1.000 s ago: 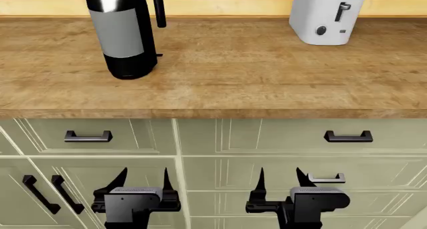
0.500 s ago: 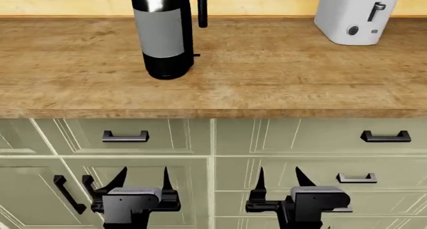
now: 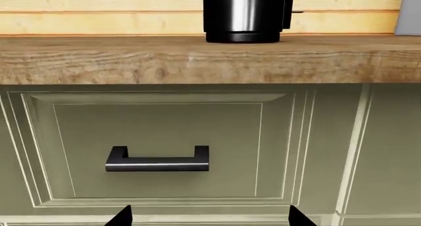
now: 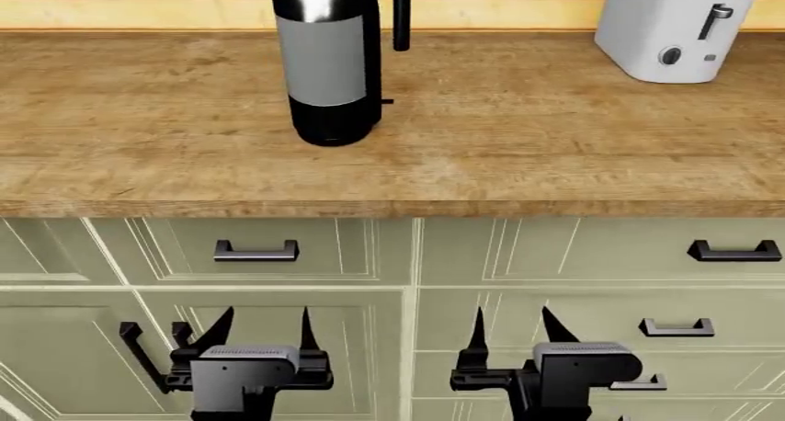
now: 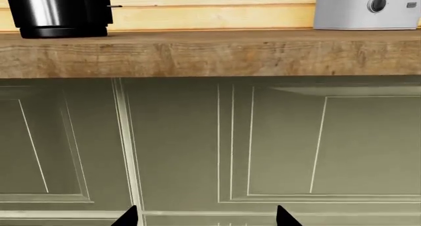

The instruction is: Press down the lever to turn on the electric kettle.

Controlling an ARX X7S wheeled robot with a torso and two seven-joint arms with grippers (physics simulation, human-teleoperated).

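Tall cylindrical electric kettle [image 4: 327,61], grey matte middle, glossy black lid and base, curved black handle, standing upright on wooden countertop [image 4: 552,145], toward its back.

Tiny black lever tab [image 4: 386,101] jutting sideways from kettle's lower black band, under handle.

Left gripper [image 4: 259,334] hanging low before pale green cabinet fronts [image 4: 491,256], fingers spread, gripping nothing; kettle sitting above and slightly right of it, well apart.

Right gripper [image 4: 510,332] likewise low, spread, empty; lever sitting up and left of it.

White toaster [image 4: 677,26] standing at far right of counter.
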